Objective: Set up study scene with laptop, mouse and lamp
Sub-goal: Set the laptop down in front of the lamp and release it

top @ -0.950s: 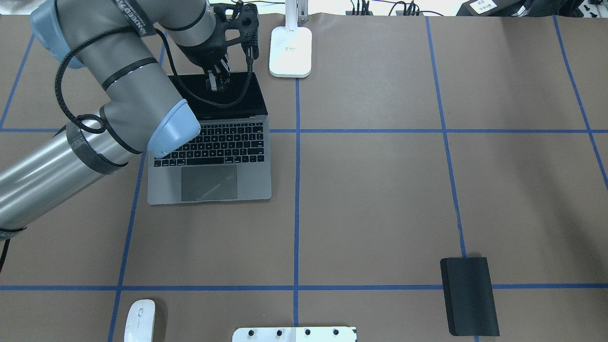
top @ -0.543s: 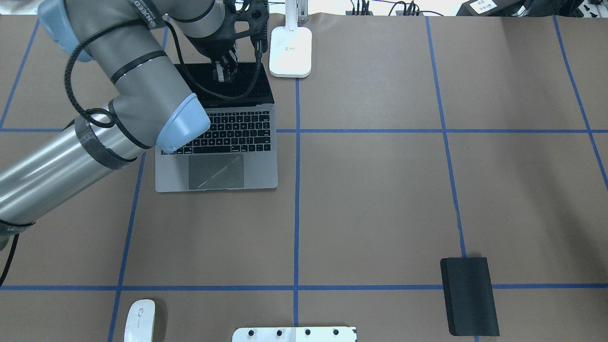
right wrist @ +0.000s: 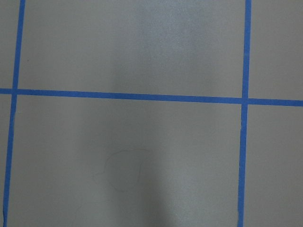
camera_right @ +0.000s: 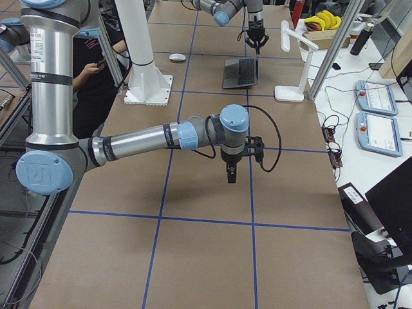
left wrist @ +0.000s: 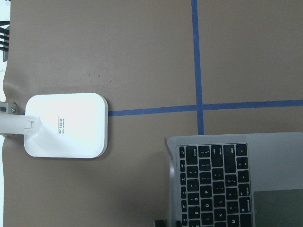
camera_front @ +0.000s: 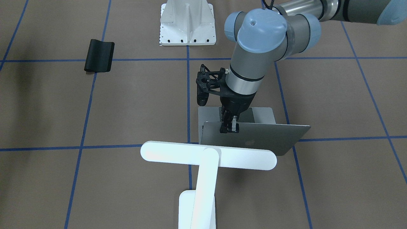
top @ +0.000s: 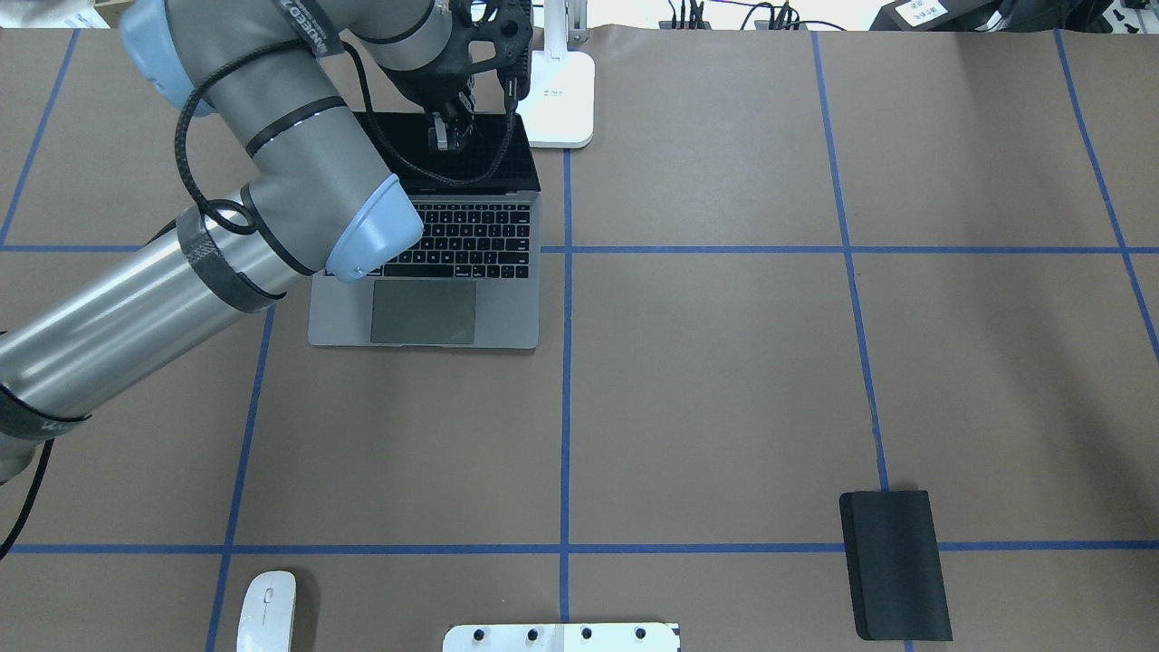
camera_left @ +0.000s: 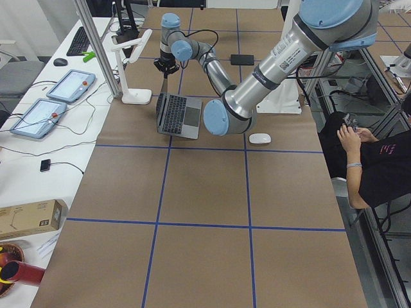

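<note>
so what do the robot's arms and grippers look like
Both arms are silver-grey tubes with pale blue joint caps and black bands. The left arm carries a looping black braided cable and lettering. The left gripper is black with slim fingers; the right arm and right gripper match.

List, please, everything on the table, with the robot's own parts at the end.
table: 1, brown with a blue tape grid, fills the views
lamp: 1, white, far edge, centre
laptop: 1, space-grey, open, far left, beside the lamp's base
mouse: 1, white, near edge, robot's left
pad: 1, black, near right
pedestal: 1, white, near edge, centre
left gripper: 1, black, shut on the laptop's screen edge
right gripper: 1, black, above bare table; open or shut unclear
</note>
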`<state>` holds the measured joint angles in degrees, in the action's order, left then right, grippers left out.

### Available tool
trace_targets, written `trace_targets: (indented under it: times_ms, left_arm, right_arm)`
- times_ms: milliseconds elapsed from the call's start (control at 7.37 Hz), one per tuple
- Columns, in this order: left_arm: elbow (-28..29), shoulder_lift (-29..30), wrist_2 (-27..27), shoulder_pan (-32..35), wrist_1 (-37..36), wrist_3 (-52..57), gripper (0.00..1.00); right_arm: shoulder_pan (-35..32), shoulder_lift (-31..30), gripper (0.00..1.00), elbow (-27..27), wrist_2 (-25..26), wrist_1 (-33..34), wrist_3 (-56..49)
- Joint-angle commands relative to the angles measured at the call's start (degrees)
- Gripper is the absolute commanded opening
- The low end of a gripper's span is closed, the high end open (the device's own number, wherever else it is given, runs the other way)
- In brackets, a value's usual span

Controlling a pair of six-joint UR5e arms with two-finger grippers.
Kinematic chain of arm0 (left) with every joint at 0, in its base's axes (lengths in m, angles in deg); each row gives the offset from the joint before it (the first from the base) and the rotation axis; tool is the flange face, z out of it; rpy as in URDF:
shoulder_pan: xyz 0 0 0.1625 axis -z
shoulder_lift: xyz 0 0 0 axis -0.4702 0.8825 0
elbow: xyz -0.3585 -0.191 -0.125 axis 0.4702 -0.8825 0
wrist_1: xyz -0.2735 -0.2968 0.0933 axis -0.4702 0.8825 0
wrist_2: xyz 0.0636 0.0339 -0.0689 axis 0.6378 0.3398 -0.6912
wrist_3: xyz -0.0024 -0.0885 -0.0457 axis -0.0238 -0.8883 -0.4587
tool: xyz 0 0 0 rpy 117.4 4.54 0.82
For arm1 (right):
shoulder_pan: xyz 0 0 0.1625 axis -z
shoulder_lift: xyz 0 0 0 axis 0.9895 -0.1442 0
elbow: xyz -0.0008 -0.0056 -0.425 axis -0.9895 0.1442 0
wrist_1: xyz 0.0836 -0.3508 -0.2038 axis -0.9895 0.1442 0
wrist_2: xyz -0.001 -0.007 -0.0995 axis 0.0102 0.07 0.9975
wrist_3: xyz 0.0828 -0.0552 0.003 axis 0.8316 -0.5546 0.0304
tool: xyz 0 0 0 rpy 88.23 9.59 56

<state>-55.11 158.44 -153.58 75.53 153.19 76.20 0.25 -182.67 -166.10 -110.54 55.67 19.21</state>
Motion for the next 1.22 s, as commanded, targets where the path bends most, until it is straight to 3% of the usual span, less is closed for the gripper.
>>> trace_targets:
  times_ms: [0, 407, 543, 678, 950, 1085]
  left_arm:
    - [0.2, -0.2, 0.0, -0.4, 0.0, -3.4, 0.0]
    - [0.0, -0.6, 0.1, -0.2, 0.0, -3.8, 0.0]
    - [-0.1, -0.7, 0.1, -0.3, 0.0, -4.4, 0.12]
    - [-0.1, -0.7, 0.1, -0.4, 0.0, -4.4, 0.31]
    - [-0.1, -1.1, 0.1, -0.4, 0.0, -4.9, 0.37]
    - [-0.9, -1.1, 0.0, -0.3, 0.0, -6.1, 0.54]
  right_arm:
    - [0.0, 0.0, 1.0, 0.0, 0.0, -0.1, 0.0]
    - [0.1, 0.1, 1.0, -0.3, 0.0, -0.2, 0.0]
    - [0.1, 0.1, 1.0, -0.3, 0.0, -0.2, 0.0]
    - [0.1, 0.1, 1.0, -0.3, 0.0, -0.2, 0.0]
    - [0.2, 0.2, 1.0, -0.3, 0.0, -0.2, 0.0]
    - [0.2, 0.3, 1.0, -0.3, 0.0, -0.2, -0.1]
